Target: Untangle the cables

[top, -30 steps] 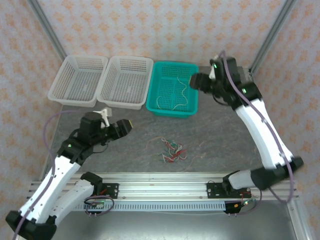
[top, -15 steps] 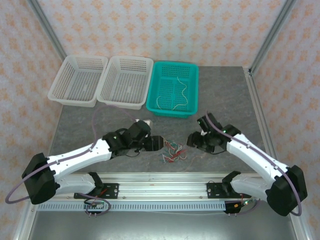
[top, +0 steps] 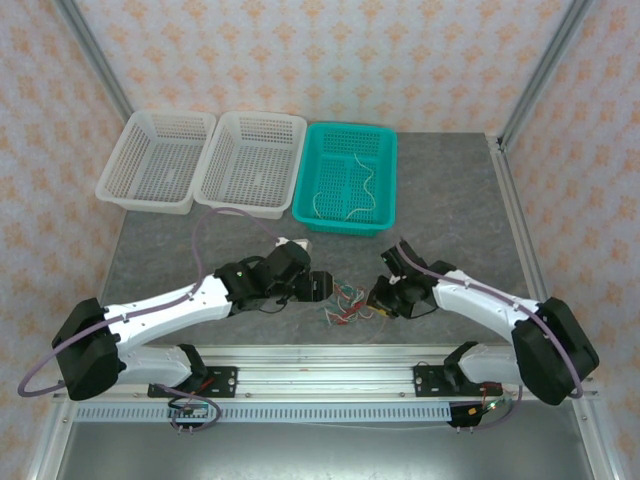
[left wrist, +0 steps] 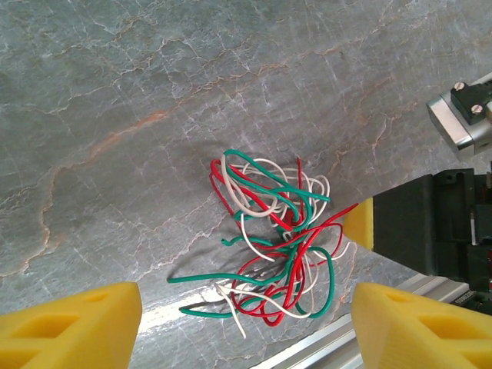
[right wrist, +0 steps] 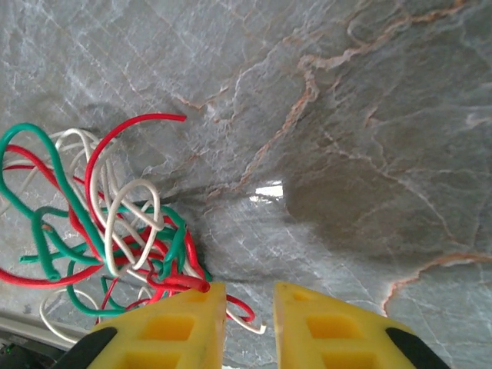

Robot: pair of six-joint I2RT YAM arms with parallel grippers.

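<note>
- While both arms reach in low over the grey stone-patterned table (top: pixel 450 200), the cables (top: pixel 345 303) lie in one small knot near its front edge, between the two pincers
- Seen from the left wrist, the cables (left wrist: pixel 273 261) are thin cream-white, dark green and red wires, looped through one another and resting flat on the table (left wrist: pixel 115 115)
- Left pincer (top: pixel 320 286) hovers just left of the knot; in its own camera the left pincer (left wrist: pixel 246 330) is spread wide, with nothing between its yellow fingers
- Right pincer (top: pixel 375 297) sits at the knot's right edge; in its own camera the right pincer (right wrist: pixel 250 307) has its fingers close together with a slim gap, gripping nothing, and a red strand lies against the tip of one finger
- One cream wire (top: pixel 362 187) lies alone in the teal basket (top: pixel 350 127) at the back, beside two white baskets (top: pixel 205 118)
- These wires look very light, soft and a little springy, holding their curls; smooth insulation may slip from a loose pinch
- Pulling hard would likely drag the whole knot or tighten it
- Best holds appear to be parts that stand clear: the green end (left wrist: pixel 177 278) trailing out to one side, or the open red arch (right wrist: pixel 131 127), while the other pincer pins the rest
</note>
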